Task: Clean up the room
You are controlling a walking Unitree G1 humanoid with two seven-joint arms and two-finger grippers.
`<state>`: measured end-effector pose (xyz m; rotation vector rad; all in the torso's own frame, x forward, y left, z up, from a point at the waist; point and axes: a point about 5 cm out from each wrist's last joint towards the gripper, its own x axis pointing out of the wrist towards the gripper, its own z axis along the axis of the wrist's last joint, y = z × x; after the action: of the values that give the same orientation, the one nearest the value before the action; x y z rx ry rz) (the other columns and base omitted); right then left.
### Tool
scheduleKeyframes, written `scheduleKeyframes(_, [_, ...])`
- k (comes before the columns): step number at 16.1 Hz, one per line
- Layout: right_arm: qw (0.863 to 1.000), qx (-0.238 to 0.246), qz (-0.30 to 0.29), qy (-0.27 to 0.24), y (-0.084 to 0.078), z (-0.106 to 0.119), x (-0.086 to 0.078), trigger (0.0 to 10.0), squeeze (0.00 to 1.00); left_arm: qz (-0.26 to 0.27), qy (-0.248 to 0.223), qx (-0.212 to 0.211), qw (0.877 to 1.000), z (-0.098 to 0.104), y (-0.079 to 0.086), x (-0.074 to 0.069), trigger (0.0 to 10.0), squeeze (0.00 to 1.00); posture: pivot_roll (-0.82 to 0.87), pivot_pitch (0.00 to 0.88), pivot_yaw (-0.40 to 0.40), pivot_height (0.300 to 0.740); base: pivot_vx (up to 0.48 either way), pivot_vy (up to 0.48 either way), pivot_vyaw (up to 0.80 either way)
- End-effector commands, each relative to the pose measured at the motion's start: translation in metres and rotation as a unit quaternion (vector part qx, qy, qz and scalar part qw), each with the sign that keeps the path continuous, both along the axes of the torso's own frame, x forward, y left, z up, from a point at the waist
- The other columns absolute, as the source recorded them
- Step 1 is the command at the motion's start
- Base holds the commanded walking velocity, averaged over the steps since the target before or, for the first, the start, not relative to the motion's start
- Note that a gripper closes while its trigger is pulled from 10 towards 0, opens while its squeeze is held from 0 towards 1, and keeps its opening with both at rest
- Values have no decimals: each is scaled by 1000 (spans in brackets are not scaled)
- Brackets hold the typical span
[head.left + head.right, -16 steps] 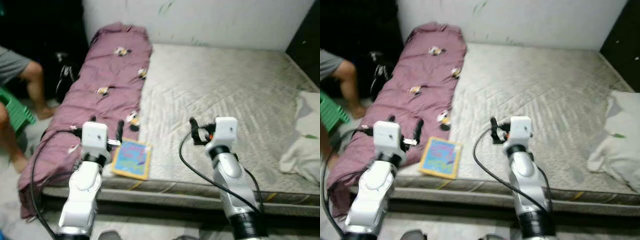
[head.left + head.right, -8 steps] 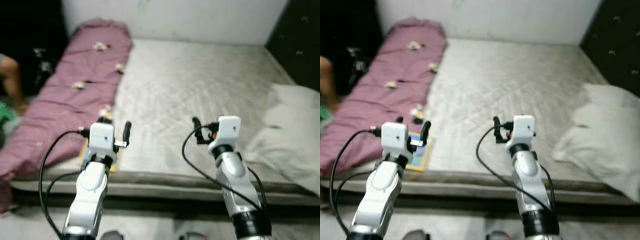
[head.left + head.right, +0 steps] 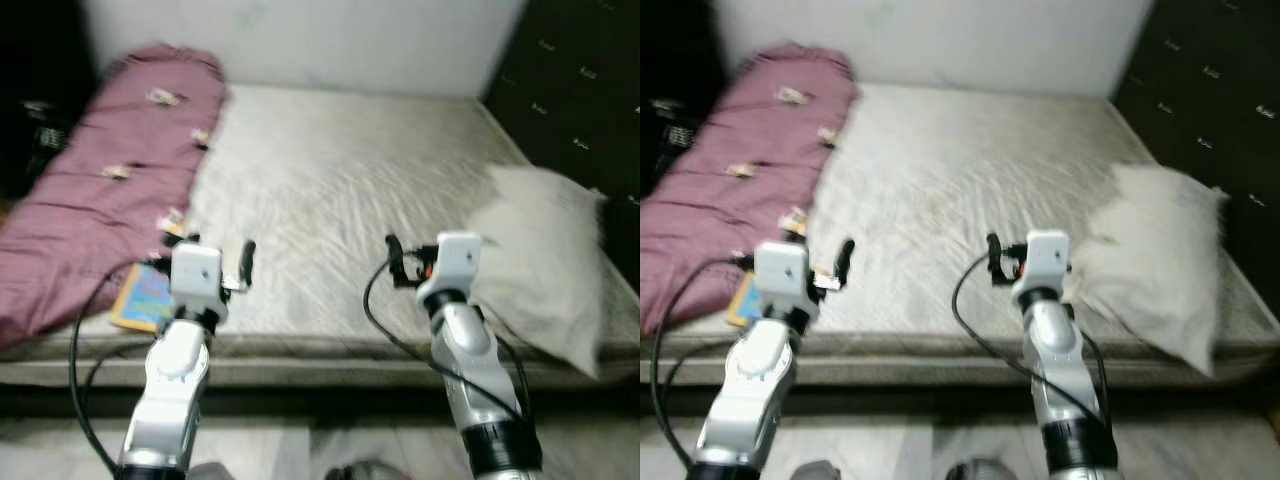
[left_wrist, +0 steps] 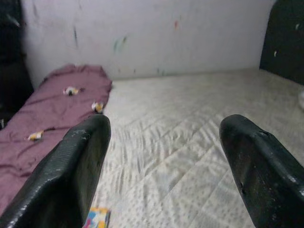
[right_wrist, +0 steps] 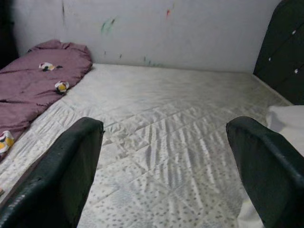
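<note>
A bare grey mattress (image 3: 340,190) lies before me. Along its left side is a crumpled purple blanket (image 3: 95,200) with small printed figures. A colourful book (image 3: 143,297) rests on the mattress's front left edge, partly on the blanket. A white pillow (image 3: 540,255) lies at the right side. My left gripper (image 3: 216,252) hovers over the front edge just right of the book, open and empty. My right gripper (image 3: 420,258) hovers over the front edge left of the pillow, also open and empty.
A white wall (image 3: 300,40) runs behind the mattress. A dark padded panel (image 3: 570,90) stands along its right side. Pale floor (image 3: 300,450) shows below the mattress's front edge. Black cables (image 3: 385,330) hang from both wrists.
The whole view has swung to the right: blanket and book slid left, the pillow came fully into view, and the person at the left left the picture. Both grippers keep their pose.
</note>
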<state>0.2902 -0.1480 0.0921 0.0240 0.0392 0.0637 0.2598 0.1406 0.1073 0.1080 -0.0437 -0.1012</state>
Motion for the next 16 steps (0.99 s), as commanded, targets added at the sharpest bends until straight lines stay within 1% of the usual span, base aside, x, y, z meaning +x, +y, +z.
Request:
scheduleKeyframes(1, [1000,-2,2,-7,0,5,3,10000,0,-1,1,-8,1000,-1,-1,-1,10000,0,15,0,-56,740,0,0,0])
scheduleKeyframes(3, [1000,-2,2,-7,0,5,4,10000,0,-9,-2,-13,1000,0,-2,-2,10000,0,14,0,-56,740,0,0,0])
scheduleKeyframes(4, [1000,-2,2,-7,0,5,4,10000,0,-10,-4,-15,1000,1,-2,-2,10000,0,14,0,-55,740,270,0,0])
scheduleKeyframes(11, [1000,-2,-1,-7,-1,5,3,10000,0,-17,-8,-18,1000,2,-2,-2,10000,0,11,0,-53,740,435,0,0])
scheduleKeyframes(15, [1000,-2,-1,-6,-1,5,3,10000,0,-14,-5,-16,1000,1,-2,-2,10000,0,12,0,-53,740,348,0,0])
scheduleKeyframes(16, [1000,-2,-1,-6,-1,5,3,10000,0,-4,1,-8,1000,-1,-1,-1,10000,0,12,0,-53,740,0,0,0])
